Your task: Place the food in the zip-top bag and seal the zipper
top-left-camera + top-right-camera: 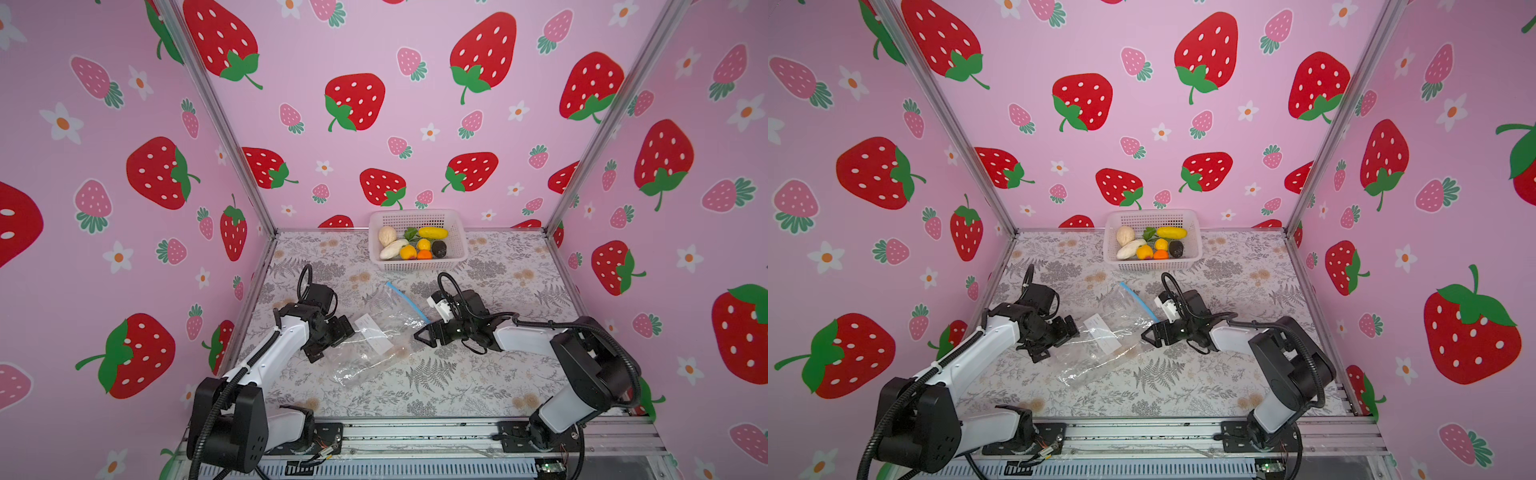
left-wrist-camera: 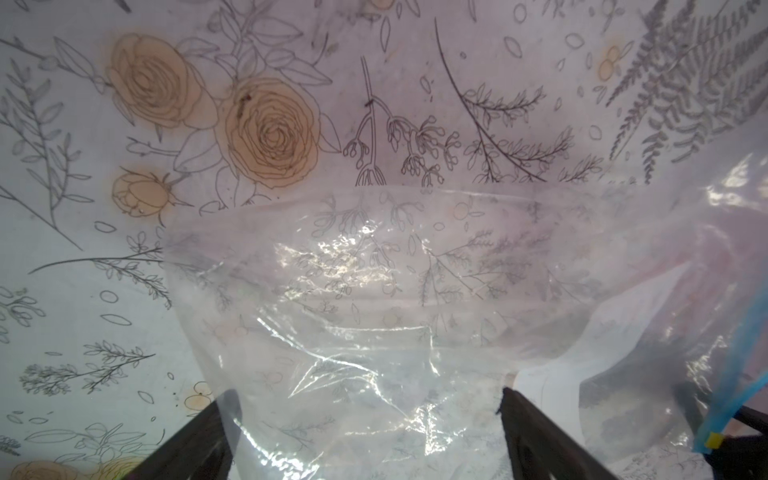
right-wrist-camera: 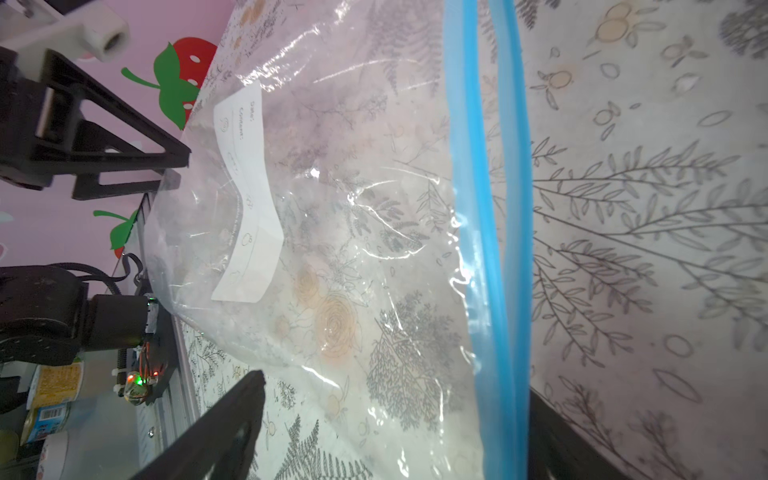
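In both top views, the clear zip-top bag [image 1: 374,338] lies flat and empty in the middle of the floral bench [image 1: 457,374], its light blue zipper [image 1: 409,301] on the far right edge, facing the right arm. All of the food [image 1: 411,246] sits in a white basket [image 1: 415,215] against the back wall, well apart from the bag. The left claw [image 1: 332,343] stands wide at the bag's near-left edge. The right claw [image 1: 422,334] points at the near end of the zipper.

The left wrist view shows the left claw [image 2: 365,395] spread wide, with crinkled plastic of the bag [image 2: 374,299] lying between its 2 dark fingers [image 2: 536,436]. The zipper [image 2: 744,361] trails along 1 side, ending in a small yellowish tab [image 2: 712,440].

The right wrist view shows the right claw [image 3: 397,386] also spread wide, 1 finger on each side of the zipper [image 3: 486,208] and holding nothing. The zipper's 2 blue tracks run slightly apart along the bag's mouth. A white label [image 3: 249,199] shows on the bag [image 3: 365,249], and the left claw [image 3: 180,168] sits at the bag's far edge.
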`<action>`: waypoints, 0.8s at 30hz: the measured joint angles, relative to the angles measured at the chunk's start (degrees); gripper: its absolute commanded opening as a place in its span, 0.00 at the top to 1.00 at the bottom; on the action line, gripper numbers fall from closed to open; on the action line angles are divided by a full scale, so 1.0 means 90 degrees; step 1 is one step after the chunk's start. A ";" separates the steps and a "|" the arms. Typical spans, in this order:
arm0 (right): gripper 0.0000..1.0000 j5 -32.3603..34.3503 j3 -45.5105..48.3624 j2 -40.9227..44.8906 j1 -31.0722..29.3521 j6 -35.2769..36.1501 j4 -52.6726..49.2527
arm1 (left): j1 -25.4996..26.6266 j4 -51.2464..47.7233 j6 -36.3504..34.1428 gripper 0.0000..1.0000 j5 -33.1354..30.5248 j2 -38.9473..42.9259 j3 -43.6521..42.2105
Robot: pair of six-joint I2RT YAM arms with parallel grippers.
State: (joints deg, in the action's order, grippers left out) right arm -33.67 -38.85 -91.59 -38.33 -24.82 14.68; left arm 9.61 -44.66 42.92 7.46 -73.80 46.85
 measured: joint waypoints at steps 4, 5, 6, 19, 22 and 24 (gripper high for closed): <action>0.13 -0.0325 0.0051 0.0163 0.0474 0.0024 -0.0019 | -0.0187 0.0075 -0.0143 0.01 -0.0070 -0.0117 0.0041; 0.15 -0.0396 0.0049 0.0163 0.0546 0.0024 0.0005 | -0.0219 0.0092 -0.0158 0.01 -0.0092 -0.0117 0.0053; 0.18 -0.0510 0.0049 0.0155 0.0641 0.0002 0.0041 | -0.0257 0.0119 -0.0180 0.01 -0.0112 -0.0124 0.0085; 0.38 -0.1634 -0.0328 -0.0670 0.0891 -0.0408 0.0729 | -0.0301 0.0427 -0.0296 0.01 0.0012 -0.0418 0.0282; 0.42 -0.1705 -0.0386 -0.0731 0.0903 -0.0406 0.0758 | -0.0301 0.0432 -0.0321 0.01 0.0017 -0.0488 0.0325; 0.44 -0.1749 -0.0406 -0.0731 0.0903 -0.0408 0.0758 | -0.0301 0.0440 -0.0347 0.01 0.0019 -0.0534 0.0357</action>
State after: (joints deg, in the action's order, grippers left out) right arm -49.41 -42.50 -98.17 -30.20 -28.49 21.50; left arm 6.90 -40.71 39.79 7.64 -78.61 50.06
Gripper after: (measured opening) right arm 0.576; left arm 0.991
